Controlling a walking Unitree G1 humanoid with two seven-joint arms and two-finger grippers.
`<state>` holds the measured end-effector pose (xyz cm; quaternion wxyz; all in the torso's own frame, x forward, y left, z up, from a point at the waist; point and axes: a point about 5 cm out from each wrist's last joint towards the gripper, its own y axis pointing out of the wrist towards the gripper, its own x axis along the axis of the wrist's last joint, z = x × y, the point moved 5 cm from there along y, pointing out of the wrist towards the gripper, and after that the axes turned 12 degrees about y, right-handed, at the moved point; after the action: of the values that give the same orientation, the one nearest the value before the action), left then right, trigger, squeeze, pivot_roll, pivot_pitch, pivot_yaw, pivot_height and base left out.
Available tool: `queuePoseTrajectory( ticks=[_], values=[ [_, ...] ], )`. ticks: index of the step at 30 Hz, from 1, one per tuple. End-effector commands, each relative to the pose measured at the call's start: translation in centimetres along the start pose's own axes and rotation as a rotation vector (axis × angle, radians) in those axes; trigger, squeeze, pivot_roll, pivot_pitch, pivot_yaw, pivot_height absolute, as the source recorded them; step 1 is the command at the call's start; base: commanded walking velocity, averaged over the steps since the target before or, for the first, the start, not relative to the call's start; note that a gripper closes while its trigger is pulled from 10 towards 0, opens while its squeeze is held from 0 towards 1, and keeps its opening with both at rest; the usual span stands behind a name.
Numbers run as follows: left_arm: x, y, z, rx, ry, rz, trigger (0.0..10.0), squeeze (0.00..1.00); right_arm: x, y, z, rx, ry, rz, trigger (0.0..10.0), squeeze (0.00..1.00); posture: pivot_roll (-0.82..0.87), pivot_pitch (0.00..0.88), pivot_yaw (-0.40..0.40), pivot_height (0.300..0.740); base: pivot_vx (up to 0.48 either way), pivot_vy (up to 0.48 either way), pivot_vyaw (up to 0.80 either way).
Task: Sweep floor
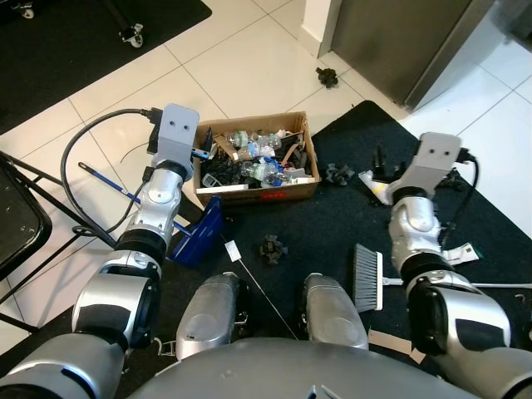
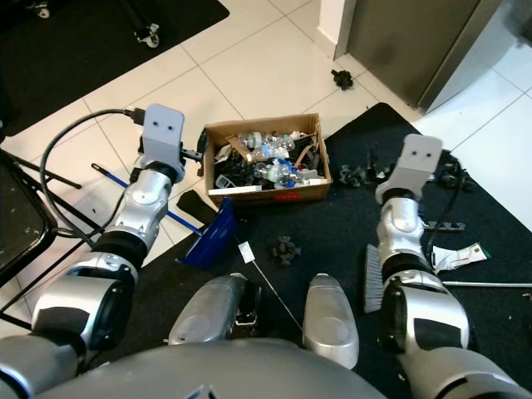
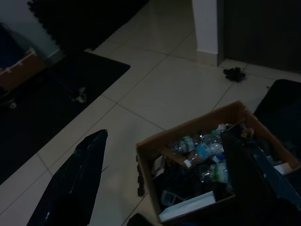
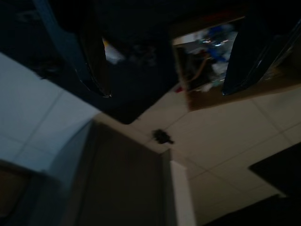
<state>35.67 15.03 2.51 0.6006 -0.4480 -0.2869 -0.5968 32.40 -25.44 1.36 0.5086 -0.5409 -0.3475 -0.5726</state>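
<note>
Cardboard box (image 1: 258, 189) is sitting dead centre ahead of you, straddling the edge where the white tile floor (image 1: 249, 58) is meeting the black mat (image 1: 332, 241), and it is brimming with bottles and dark scraps. Your left gripper (image 3: 164, 179) is hovering just at the box's left end; in the left wrist view its two fingers (image 3: 70, 183) are standing wide apart, with the box's near-left corner between them and nothing in the grasp. Just near of that arm, the blue dustpan (image 1: 198, 233) is lying tilted on the floor at the mat's left edge, its long blue handle (image 1: 104, 179) running out to the far left across the tiles.

Over on the right, your right gripper (image 4: 164, 56) is hanging above the mat, right of the box. The right wrist view is showing its fingers (image 4: 94, 61) spread wide too, gripping nothing, with the box and the tiles beyond them. The hand brush (image 1: 366, 278) is lying on the mat beside your right forearm, bristles pointing left, and no gripper is touching it.

You are looking at loose debris on the floor: one dark clump (image 1: 271, 248) on the mat just near of the box, another (image 1: 338, 174) right of the box, and a third (image 1: 327, 77) out on the tiles by the grey door (image 1: 399, 41). A grey cable (image 1: 83, 158) is looping across the tiles on the left.
</note>
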Motion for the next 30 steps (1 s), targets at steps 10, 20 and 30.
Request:
queuePoseTrajectory(
  ticks=[10, 20, 30],
  values=[
    [-0.3, 0.1, -0.7, 0.004, -0.022, 0.010, 10.0, 0.00, 2.2, 1.7, 3.3, 0.102, -0.050, -0.050, 10.0, 0.00, 0.01, 0.000, 0.049, 0.740, 0.000, 0.000, 0.00],
    [0.8, 0.2, -0.2, 0.005, -0.011, -0.050, 10.0, 0.00, 2.5, 1.7, 2.5, 0.086, -0.046, -0.054, 10.0, 0.00, 0.03, 0.000, 0.036, 0.740, 0.000, 0.000, 0.00],
    [-0.2, -0.4, -0.8, -0.008, -0.036, -0.025, 10.0, 0.00, 2.0, 1.1, 2.5, 0.084, -0.001, -0.066, 10.0, 0.00, 0.02, 0.000, 0.061, 0.740, 0.000, 0.000, 0.00]
  ],
)
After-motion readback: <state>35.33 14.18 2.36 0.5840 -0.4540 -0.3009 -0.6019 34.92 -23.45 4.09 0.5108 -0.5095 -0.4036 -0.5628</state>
